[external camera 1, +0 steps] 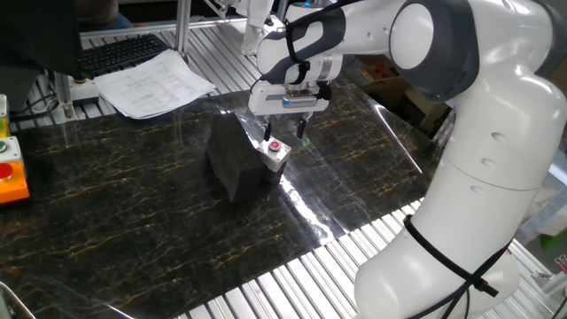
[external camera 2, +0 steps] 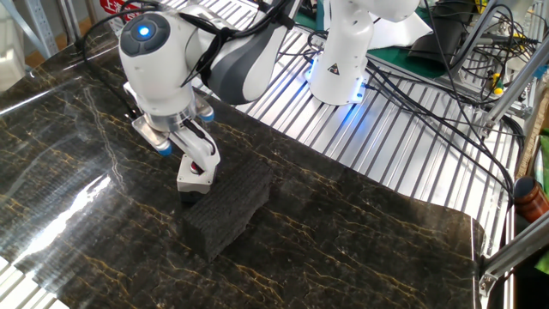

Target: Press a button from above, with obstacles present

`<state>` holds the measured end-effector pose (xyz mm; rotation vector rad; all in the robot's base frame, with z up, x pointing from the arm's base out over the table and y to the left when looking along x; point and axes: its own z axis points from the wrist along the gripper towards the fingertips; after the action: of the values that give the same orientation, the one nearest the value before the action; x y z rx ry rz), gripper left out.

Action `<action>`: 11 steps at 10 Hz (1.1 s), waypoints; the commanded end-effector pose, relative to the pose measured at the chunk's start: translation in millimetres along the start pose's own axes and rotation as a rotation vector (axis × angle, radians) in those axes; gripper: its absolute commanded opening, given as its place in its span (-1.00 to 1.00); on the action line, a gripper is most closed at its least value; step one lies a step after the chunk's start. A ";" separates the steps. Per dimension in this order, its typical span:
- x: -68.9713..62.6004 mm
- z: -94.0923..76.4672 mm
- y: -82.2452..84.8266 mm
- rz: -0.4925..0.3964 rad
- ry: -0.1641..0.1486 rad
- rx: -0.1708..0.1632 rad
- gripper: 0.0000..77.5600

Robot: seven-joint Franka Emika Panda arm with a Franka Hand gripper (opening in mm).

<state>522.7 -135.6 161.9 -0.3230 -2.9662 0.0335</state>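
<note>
The small red button sits on its pale grey box, which stands against the right end of the black block. My gripper points down and hovers just above the button, with its fingers open and a gap between them. In the other fixed view the box sits at the near-left end of the block. There one finger stands over the button and partly hides it. The gripper holds nothing.
A larger red button on an orange housing sits at the left table edge. Papers and a keyboard lie at the back. The arm's base and cables stand on the slatted metal surface.
</note>
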 end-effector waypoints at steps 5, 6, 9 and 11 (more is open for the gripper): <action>3.3 4.9 -9.7 -0.029 0.004 0.025 1.00; 4.7 5.4 -10.4 -0.031 0.004 0.025 1.00; 7.4 2.5 -14.5 -0.046 0.004 0.045 1.00; 7.9 1.1 -17.4 -0.051 0.003 0.048 1.00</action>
<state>510.5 -150.3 161.3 -0.2410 -2.9611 0.0949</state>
